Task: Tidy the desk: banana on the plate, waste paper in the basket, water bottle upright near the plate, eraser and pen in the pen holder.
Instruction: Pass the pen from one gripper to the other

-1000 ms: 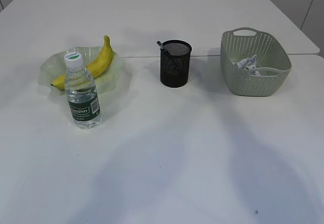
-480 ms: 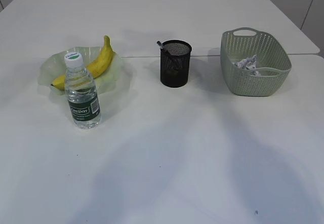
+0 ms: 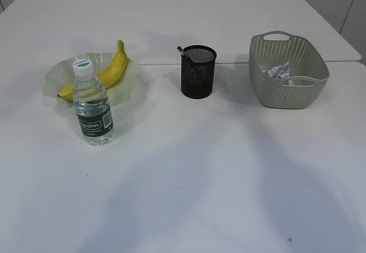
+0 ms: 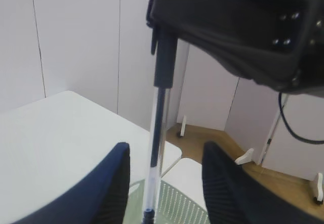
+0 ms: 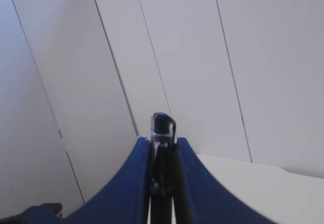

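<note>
Pen point(image 5: 163, 125) is pinched between my right gripper's point(image 5: 162, 143) fingers, while my left gripper point(image 4: 165, 152) stands spread on either side of its shaft, touching nothing. On the desk the water bottle point(image 3: 94, 105) stands upright before the plate point(image 3: 57, 76), which holds the banana point(image 3: 112, 68). Behind are the pen holder point(image 3: 198, 72) and the basket point(image 3: 289, 87) with waste paper point(image 3: 280, 71). I judge the pen step is in hand: next I centre it over the holder and let go.

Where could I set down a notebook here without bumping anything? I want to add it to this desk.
The whole near half of the table, in front of the water bottle, is bare. So is the far strip behind the pen holder and the basket. It is crowded at the left, where the bottle stands right before the plate holding the banana.
</note>
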{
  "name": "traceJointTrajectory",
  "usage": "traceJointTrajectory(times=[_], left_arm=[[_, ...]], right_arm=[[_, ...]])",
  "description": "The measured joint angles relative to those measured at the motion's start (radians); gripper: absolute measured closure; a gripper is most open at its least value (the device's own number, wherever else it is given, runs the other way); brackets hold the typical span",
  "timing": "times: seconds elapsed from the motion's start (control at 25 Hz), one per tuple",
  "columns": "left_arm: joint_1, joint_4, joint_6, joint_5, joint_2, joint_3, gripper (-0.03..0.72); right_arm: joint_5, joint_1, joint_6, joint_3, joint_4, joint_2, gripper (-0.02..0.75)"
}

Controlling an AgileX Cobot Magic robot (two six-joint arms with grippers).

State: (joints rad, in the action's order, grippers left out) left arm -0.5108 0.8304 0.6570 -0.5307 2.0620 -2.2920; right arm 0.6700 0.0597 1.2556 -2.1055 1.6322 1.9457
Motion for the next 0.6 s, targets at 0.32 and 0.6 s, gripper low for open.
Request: traceJointTrajectory(times=[0.32, 0.6], left_arm=[[0.0, 0.036, 0.0, 0.017, 0.0, 0.0, 0.359], [0.004, 0.038, 0.023, 0.043, 0.0, 0.0, 0.359]], right_arm=[[-0.054, 0.0, 0.035, 0.0, -0.078, 0.012, 0.663], [-0.061, 0.0, 0.074, 0.0, -0.087, 0.053, 0.663]])
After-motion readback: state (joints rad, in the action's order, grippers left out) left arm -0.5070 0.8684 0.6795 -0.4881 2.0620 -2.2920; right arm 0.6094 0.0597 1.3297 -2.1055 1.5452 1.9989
